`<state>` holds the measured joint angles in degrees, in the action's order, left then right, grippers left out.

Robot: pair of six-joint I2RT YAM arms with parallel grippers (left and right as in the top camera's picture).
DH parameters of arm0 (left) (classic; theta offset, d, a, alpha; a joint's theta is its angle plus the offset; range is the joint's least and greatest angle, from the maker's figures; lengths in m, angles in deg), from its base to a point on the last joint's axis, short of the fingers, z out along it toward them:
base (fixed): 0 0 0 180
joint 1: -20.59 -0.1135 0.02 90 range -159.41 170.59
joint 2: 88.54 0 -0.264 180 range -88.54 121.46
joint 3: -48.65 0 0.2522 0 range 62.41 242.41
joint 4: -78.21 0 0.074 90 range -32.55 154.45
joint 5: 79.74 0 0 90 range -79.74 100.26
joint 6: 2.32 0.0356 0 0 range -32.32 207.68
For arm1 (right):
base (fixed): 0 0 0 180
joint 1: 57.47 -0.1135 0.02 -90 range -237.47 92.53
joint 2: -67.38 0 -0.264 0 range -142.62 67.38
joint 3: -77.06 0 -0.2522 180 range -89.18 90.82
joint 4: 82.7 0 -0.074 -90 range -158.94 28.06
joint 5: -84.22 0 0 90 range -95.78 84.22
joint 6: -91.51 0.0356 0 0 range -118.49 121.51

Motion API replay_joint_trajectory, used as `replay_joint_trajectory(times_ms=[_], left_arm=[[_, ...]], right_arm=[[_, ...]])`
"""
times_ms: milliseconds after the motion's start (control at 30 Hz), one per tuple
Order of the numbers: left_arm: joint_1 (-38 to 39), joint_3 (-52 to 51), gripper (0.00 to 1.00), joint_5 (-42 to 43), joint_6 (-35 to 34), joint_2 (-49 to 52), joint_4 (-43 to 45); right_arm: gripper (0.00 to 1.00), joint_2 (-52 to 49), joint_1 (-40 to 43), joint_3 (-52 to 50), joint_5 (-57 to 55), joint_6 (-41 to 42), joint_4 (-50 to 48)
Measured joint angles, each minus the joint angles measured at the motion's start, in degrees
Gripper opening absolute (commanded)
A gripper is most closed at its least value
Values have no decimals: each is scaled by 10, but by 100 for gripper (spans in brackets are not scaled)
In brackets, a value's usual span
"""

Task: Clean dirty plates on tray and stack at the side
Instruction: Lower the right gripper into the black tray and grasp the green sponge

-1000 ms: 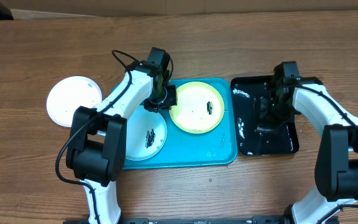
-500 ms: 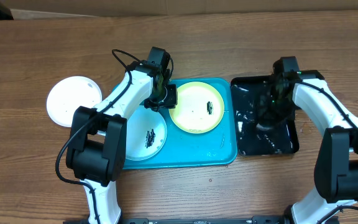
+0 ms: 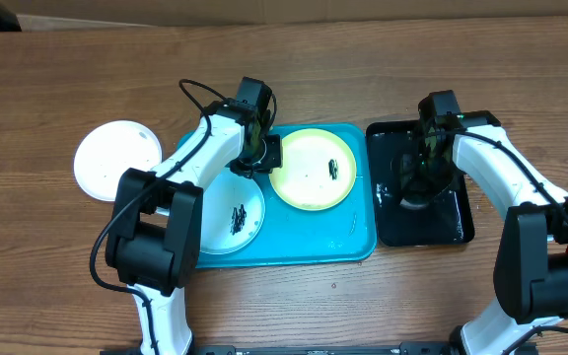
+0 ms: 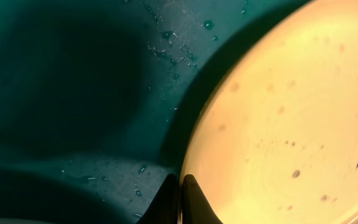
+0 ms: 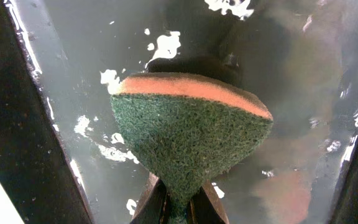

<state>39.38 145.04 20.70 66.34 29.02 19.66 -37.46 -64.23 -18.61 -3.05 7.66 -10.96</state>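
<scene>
Step in hand: picking up sponge from black tray.
Left claw [image 4: 179,185] pinches plate rim.
Right claw [image 5: 179,200] pinches sponge [image 5: 188,137] in black tray [image 3: 452,225].
Next: bring your sponge across onto the plate.

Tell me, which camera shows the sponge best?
Right wrist: the sponge fills the frame, green face and orange layer clear, pinched by the right gripper. Overhead, the arm mostly hides it. Left wrist shows only the lime-green plate and tray.
</scene>
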Motion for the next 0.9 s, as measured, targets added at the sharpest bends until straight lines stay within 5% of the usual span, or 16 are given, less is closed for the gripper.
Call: replay_joint_trajectory(times_ms=[400,633,900], left_arm=[[0,0,4,0,6,0,-12],[0,0,4,0,18,0,-19],[0,0,4,0,23,0,-24]], right_arm=[[4,0,-4,-8,-52,35,28],[4,0,-4,84,-65,41,116],[4,6,-4,83,-30,37,82]])
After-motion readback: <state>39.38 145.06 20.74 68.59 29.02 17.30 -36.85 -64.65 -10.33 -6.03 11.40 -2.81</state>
